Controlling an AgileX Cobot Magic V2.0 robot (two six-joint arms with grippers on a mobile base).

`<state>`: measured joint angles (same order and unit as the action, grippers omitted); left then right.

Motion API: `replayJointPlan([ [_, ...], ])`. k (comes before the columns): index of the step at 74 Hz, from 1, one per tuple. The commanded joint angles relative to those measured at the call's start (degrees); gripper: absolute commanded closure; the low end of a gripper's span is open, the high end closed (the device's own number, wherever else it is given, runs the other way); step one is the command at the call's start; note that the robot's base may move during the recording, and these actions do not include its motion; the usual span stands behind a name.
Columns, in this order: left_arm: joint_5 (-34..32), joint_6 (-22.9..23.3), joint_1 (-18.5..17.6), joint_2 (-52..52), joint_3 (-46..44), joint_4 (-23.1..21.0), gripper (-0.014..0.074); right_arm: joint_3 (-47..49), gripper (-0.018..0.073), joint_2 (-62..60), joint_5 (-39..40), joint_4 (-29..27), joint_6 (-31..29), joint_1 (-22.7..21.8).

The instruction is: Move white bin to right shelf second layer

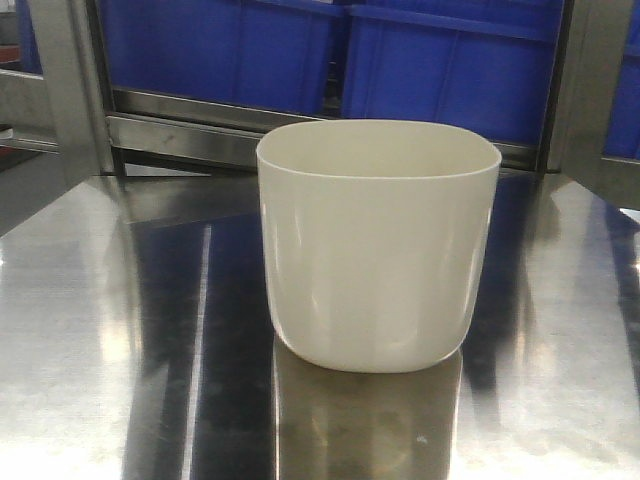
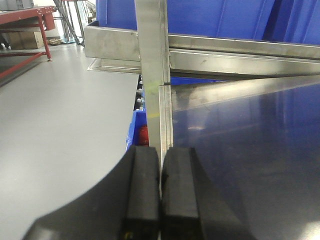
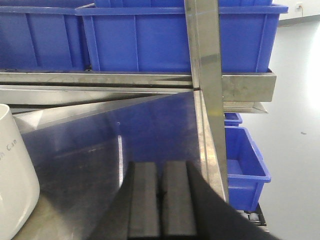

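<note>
The steel desk fills the lower part of the front view, and its bare shiny top leaves both arms room to come in from the sides. Behind it, along the top of the frame, blue crates stand on a steel rack. I cannot tell from here which level is the target layer. The white bin stands upright on the desk in the middle of the frame, mouth up and apart from everything else, so it looks easy to take from two sides. In the right wrist view it shows at the lower left edge, near that arm but not touching. The left gripper and right gripper each have their pads pressed together and hold nothing. I judge they must open before any grasp, so the task is not yet begun.
</note>
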<state>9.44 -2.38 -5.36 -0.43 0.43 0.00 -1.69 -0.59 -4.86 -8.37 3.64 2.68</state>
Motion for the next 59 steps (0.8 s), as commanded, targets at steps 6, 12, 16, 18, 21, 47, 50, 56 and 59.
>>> replayJointPlan([
  [6, -5.0, 0.2, -0.3, -0.8, 2.1, 0.0, 0.0512, 0.9, 0.0508, -1.2, 4.9, 0.3, -0.5, 0.1],
  [12, -5.0, 0.2, -0.3, -0.8, 2.1, 0.0, 0.0512, 0.9, 0.0508, -1.2, 4.9, 0.3, -0.5, 0.1],
  [16, -5.0, 0.2, -0.3, -0.8, 2.1, 0.0, 0.0512, 0.9, 0.0508, -1.2, 4.9, 0.3, -0.5, 0.1],
  [18, -5.0, 0.2, -0.3, -0.8, 2.1, 0.0, 0.0512, 0.9, 0.0508, -1.2, 4.9, 0.3, -0.5, 0.1],
  [21, -5.0, 0.2, -0.3, -0.8, 2.1, 0.0, 0.0512, 0.9, 0.0508, -1.2, 4.9, 0.3, -0.5, 0.1],
  [47, -5.0, 0.2, -0.3, -0.8, 2.1, 0.0, 0.0512, 0.9, 0.0508, -1.2, 6.9, 0.5, -0.5, 0.1],
  [50, -5.0, 0.2, -0.3, -0.8, 2.1, 0.0, 0.0512, 0.9, 0.0508, -1.2, 7.0, 0.5, -0.5, 0.1],
  [56, -5.0, 0.2, -0.3, -0.8, 2.1, 0.0, 0.0512, 0.9, 0.0508, -1.2, 7.5, 0.5, -0.5, 0.1],
  [59, -5.0, 0.2, -0.3, -0.8, 2.1, 0.0, 0.0512, 0.9, 0.0508, -1.2, 8.0, 0.5, -0.5, 0.1],
])
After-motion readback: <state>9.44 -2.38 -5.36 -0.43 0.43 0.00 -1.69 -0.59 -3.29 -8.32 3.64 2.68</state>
